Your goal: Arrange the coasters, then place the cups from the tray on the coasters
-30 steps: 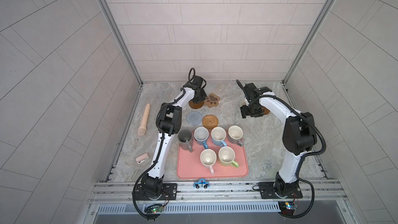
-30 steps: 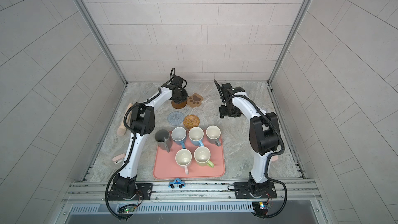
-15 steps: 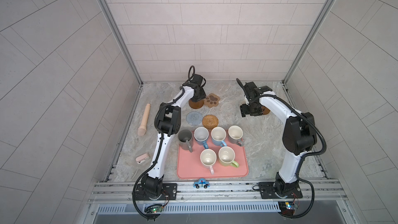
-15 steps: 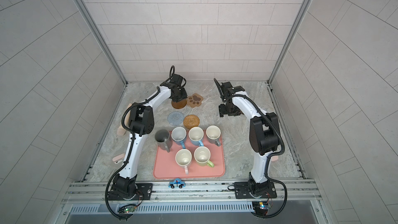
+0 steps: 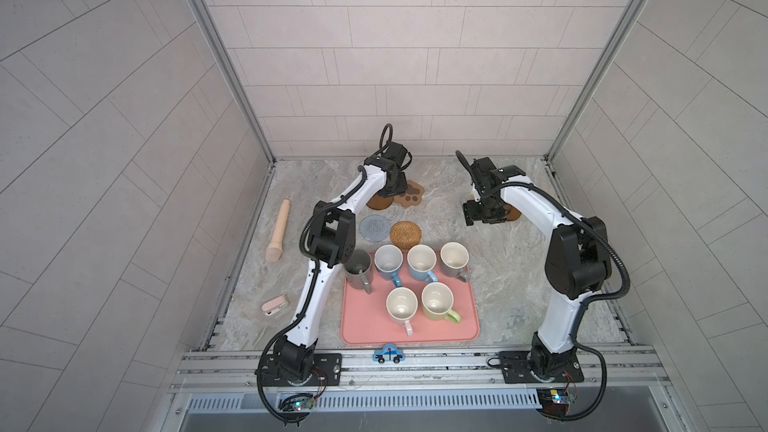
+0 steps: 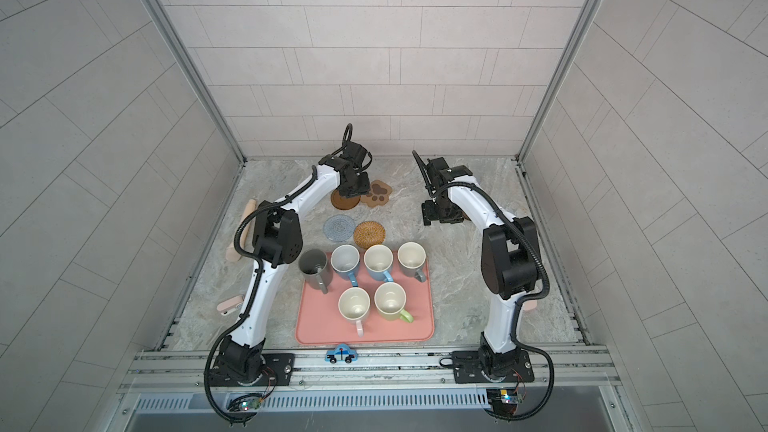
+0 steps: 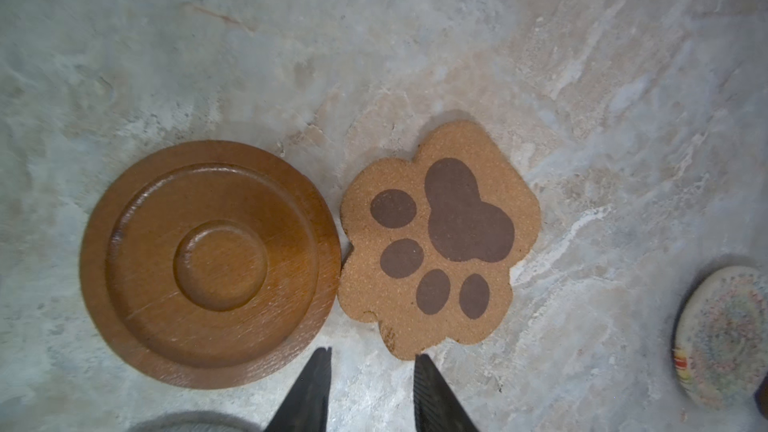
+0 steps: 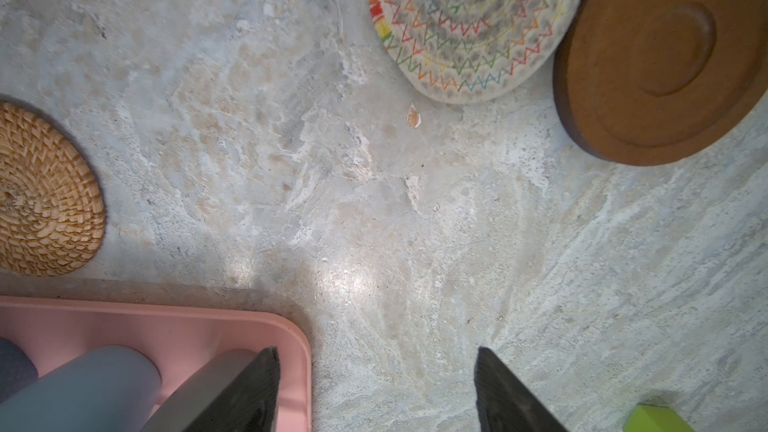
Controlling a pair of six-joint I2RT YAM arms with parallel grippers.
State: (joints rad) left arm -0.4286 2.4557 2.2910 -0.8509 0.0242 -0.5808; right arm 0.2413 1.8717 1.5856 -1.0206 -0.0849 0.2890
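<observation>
Both top views show the pink tray (image 5: 365, 326) holding two blue cups (image 5: 388, 261), a short grey one (image 5: 454, 257), a pink one (image 5: 401, 303) and a yellow-green one (image 5: 437, 300). A taller dark grey cup (image 5: 358, 270) stands at its far left corner. Behind it lie the coasters: grey-blue woven (image 5: 375, 228), golden rattan (image 5: 406, 234), brown disc (image 7: 208, 263) and paw-print (image 7: 440, 238). My left gripper (image 7: 370, 354) hovers open and empty between those last two. The cream woven coaster (image 8: 478, 22) and the second brown disc (image 8: 665, 56) lie by my right gripper (image 8: 376, 351), which is open and empty.
A pale wooden stick (image 5: 279, 230) and a small pink item (image 5: 275, 305) lie near the left wall. A blue toy car (image 5: 388, 354) sits on the front rail. A green block (image 8: 656, 419) shows at the edge of the right wrist view.
The left gripper's jaws have parted from nearly shut and its wrist has shifted slightly over the brown disc and paw-print. The right arm has not moved.
</observation>
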